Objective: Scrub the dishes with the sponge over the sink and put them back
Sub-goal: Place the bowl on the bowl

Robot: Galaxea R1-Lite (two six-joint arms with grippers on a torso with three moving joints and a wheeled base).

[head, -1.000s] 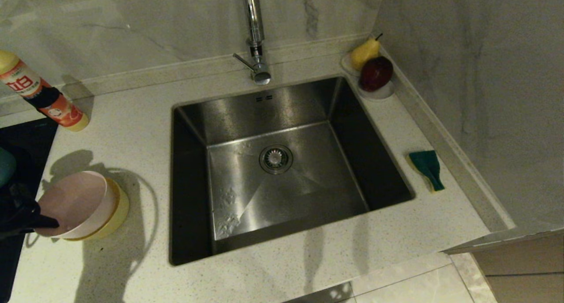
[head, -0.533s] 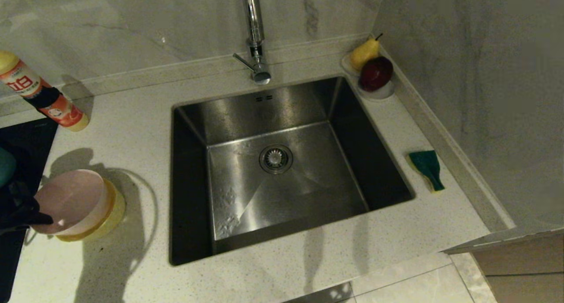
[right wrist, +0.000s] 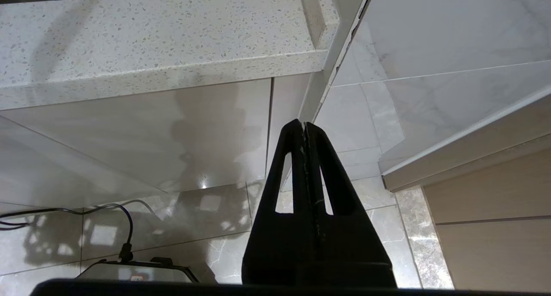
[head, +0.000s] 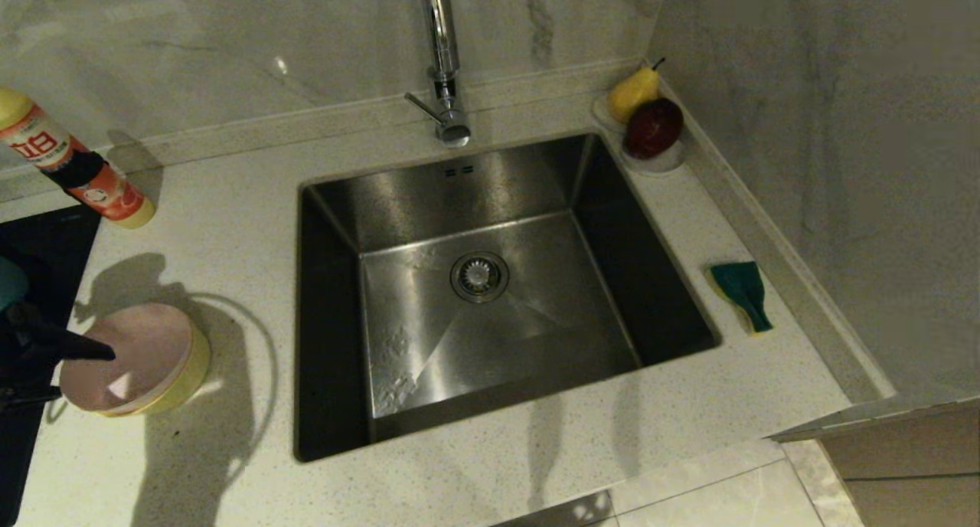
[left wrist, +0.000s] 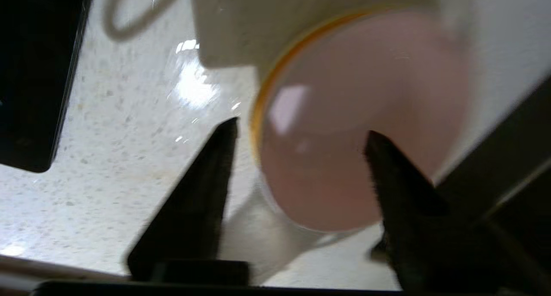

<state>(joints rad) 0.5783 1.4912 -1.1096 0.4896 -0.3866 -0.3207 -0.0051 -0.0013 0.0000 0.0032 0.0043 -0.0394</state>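
A pale pink bowl (head: pixel 126 351) sits tilted in a yellow bowl (head: pixel 191 366) on the counter left of the sink (head: pixel 429 335). My left gripper (head: pixel 86 372) is at the bowls' left side and stands open. In the left wrist view the left gripper (left wrist: pixel 301 128) straddles the pink bowl's (left wrist: pixel 357 106) near rim, one finger outside and one over its inside, gripping nothing. A strip of the yellow bowl's rim (left wrist: pixel 258 111) shows beside it. The sponge (head: pixel 741 293) lies green face up on the counter right of the sink. My right gripper (right wrist: pixel 304 124) hangs shut and empty below the counter edge.
A chrome tap (head: pixel 442 60) stands behind the sink. A dish-soap bottle (head: pixel 69 163) leans at the back left, next to a black hob (head: pixel 38 236). A white dish with a pear and an apple (head: pixel 651 121) sits in the back right corner, against the wall.
The pink bowl, held tilted above the yellow one, has come down and settled tilted inside it. My left gripper has opened and let go of it.
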